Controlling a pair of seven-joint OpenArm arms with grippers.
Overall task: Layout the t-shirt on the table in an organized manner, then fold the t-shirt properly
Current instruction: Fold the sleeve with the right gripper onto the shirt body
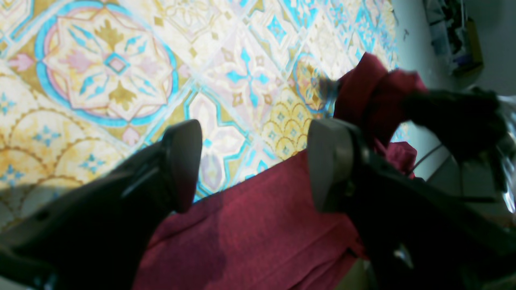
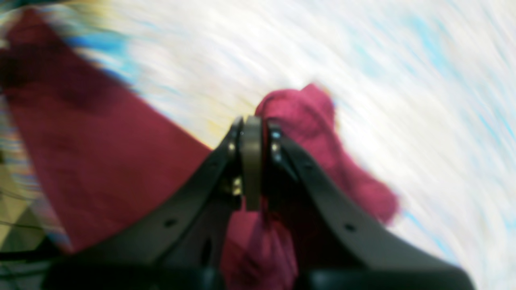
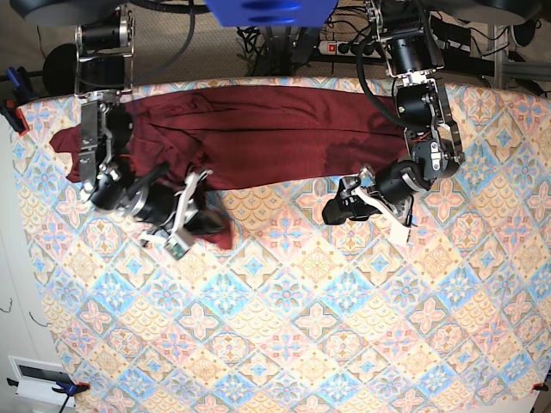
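In the base view, the right end effector (image 3: 205, 222) is clamped on a bunched fold of the maroon t-shirt (image 3: 258, 138), which lies spread along the far edge of the patterned tabletop (image 3: 301, 344). The left end effector (image 3: 331, 211) hangs open over the cloth beside the shirt's near hem.

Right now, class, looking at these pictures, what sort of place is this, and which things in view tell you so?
Probably a robotics lab or workshop. Two robot arms hang over a table with a patterned cloth, a maroon t-shirt lies on it, and cables and a power strip sit behind it.
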